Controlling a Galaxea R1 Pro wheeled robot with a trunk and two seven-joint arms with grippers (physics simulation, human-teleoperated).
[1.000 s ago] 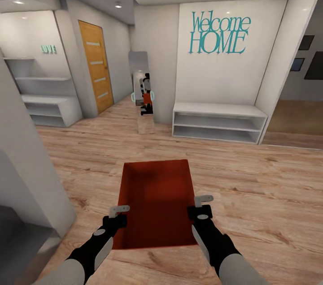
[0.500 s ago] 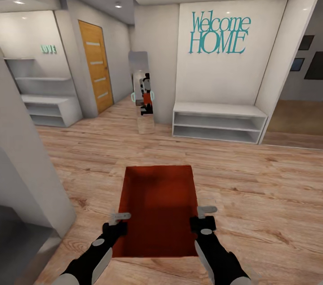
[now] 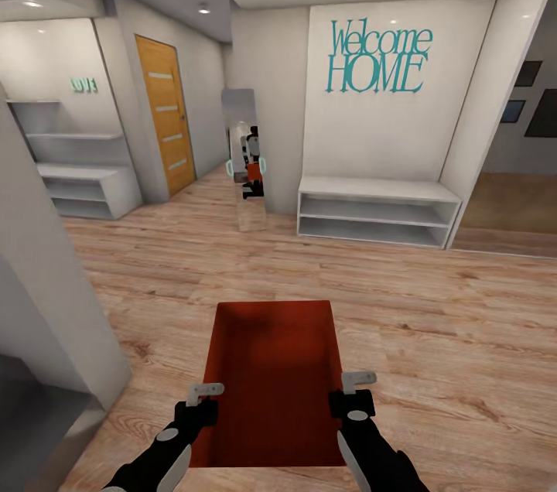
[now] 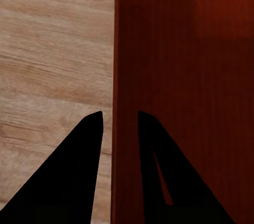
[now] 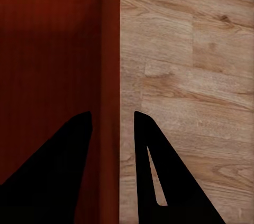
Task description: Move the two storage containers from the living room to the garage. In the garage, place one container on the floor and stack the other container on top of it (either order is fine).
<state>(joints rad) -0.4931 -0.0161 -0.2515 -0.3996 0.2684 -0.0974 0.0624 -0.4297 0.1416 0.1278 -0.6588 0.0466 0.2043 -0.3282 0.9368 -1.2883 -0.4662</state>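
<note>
Container: one orange-red storage container [image 3: 275,376] sits low in the head view's centre, above the wood-plank floor [image 3: 433,322].
Left gripper [image 3: 205,393]: clamped on the container's left wall, one finger on each side.
Right gripper [image 3: 358,381]: clamped on the right wall likewise.
Background: white bench shelf [image 3: 377,211] under teal "Welcome HOME" lettering [image 3: 377,59]; wooden door [image 3: 166,114] upper left.

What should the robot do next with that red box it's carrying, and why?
Probably keep carrying it onward: both grippers, left gripper and right gripper, clamp the storage container's side walls, and the wood-plank floor shows this isn't the garage yet.
</note>
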